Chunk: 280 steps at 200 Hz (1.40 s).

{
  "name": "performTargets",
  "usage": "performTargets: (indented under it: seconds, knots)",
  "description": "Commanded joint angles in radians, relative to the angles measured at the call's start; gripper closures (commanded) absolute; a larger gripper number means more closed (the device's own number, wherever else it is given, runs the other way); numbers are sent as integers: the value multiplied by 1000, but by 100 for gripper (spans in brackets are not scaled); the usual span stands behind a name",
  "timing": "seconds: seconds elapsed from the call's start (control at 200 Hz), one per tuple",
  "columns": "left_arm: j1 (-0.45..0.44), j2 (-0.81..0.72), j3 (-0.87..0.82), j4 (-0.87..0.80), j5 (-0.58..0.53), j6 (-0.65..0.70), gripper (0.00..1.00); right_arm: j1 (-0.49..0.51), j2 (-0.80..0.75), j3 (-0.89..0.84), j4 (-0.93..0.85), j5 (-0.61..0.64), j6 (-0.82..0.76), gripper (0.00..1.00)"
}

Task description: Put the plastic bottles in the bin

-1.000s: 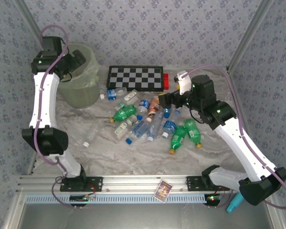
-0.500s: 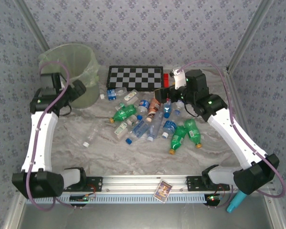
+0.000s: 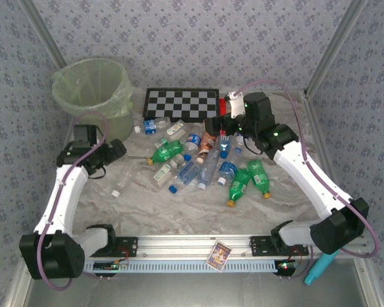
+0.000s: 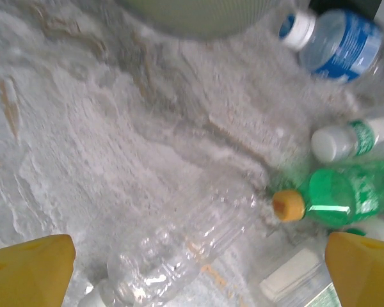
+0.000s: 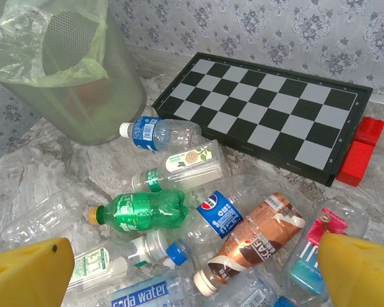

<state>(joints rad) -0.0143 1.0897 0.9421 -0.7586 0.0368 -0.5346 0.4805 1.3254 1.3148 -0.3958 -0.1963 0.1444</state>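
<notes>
At the far left corner of the marbled surface [image 3: 147, 204], the pale green bin [image 3: 93, 89] stands upright, its thin bag liner folded over the rim. The plastic bottles [image 3: 205, 163] lie in a loose heap at mid-surface, just in front of the checkerboard [image 3: 182, 104]. A red block [image 3: 223, 105] sits against the board's right end. One clear bottle [image 3: 120, 186] lies apart, left of the heap.

Left pincer [image 3: 117, 150]: jaws spread wide, nothing between them, well above the surface between bin and heap. Its wrist view shows the clear bottle below and a green bottle with an orange cap [image 4: 345, 195] to the right.

Right pincer [image 3: 215, 125]: jaws wide apart and empty, above the heap's far edge, near the board. A brown-labelled bottle [image 5: 256, 240] lies among blue-labelled ones beneath it.
</notes>
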Motion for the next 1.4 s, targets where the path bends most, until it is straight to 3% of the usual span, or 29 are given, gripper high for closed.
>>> performTargets:
  seconds: [0.0,0.325,0.695,0.945,1.174,1.264,1.394]
  knots:
    - [-43,-16,-35,-1,-23,14,0,10,16,40,26,-2,21,1]
    - [-152,24,-119,40,-18,95,0,37,44,84,2,19,11,1]
    - [-152,281,-47,38,-54,169,0,41,46,77,14,37,-6,1]
    - [-155,412,11,25,-67,186,13,37,40,72,24,44,-11,1]
    - [-156,479,1,46,-65,202,15,31,56,71,21,33,-2,1]
    - [-155,505,3,59,-67,212,21,33,62,78,19,32,2,1]
    - [-155,517,14,65,-52,217,43,34,58,75,18,32,13,1]
